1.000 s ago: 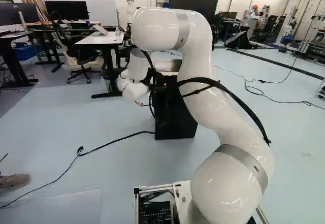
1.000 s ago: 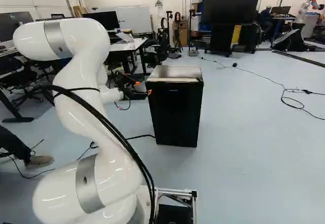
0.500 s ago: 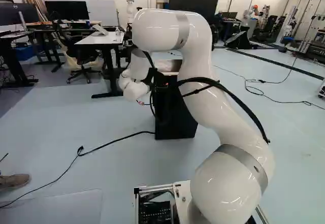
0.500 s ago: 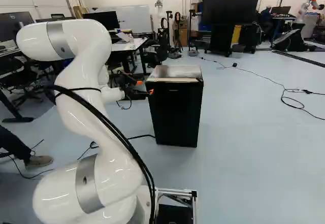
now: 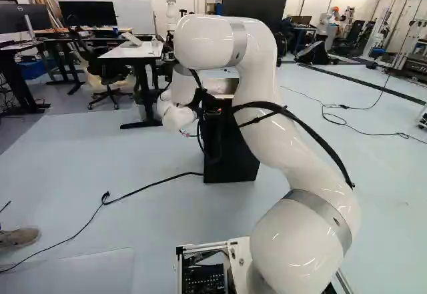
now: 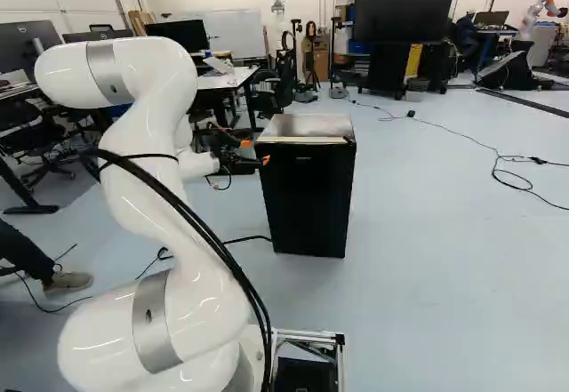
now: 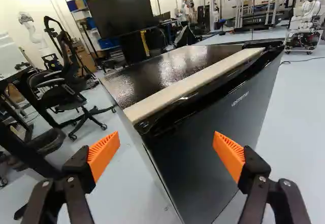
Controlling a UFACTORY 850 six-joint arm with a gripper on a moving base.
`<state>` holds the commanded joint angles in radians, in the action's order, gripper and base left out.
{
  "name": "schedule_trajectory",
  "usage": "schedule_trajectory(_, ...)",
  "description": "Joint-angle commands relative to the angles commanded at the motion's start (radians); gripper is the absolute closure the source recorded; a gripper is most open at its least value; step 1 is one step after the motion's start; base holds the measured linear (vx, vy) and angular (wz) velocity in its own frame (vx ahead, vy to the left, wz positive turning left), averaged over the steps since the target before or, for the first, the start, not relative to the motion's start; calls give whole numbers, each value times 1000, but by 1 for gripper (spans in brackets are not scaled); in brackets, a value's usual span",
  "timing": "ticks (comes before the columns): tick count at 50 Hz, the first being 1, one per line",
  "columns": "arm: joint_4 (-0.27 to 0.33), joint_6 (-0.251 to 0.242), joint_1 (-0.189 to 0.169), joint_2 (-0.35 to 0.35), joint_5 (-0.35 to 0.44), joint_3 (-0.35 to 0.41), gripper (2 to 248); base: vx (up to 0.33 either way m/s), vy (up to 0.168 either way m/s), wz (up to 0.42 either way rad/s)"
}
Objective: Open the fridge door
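Observation:
In the right base view my gripper (image 6: 255,152) is at the upper left edge of the black fridge (image 6: 308,198). The wrist view shows the gripper (image 7: 165,152) open, its orange pads wide apart, with the fridge's front side edge and part of the door (image 7: 203,153) ahead and between them. The door looks shut against the body. A pale strip (image 7: 190,84) runs along the front of the shiny top. Whether a finger touches the fridge, I cannot tell. In the left base view the arm partly hides the fridge (image 5: 230,151).
A black cable (image 5: 150,185) runs over the floor to the fridge. Desks (image 5: 133,52) and an office chair (image 5: 107,74) stand behind to the left, a large screen (image 6: 404,5) farther back. A person's shoe (image 6: 69,282) shows at the left. Another robot (image 7: 304,10) stands far off.
The arm's upper bend has sunk a little and shifted slightly forward, and the gripper has moved slightly with it beside the fridge. The base and the fridge have stayed put.

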<state>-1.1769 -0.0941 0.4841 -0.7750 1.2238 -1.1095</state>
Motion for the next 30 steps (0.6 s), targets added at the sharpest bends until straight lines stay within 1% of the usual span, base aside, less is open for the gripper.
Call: schedule_trajectory(30, -21, 0, -5, 0, 0, 1, 3, 0, 0, 0)
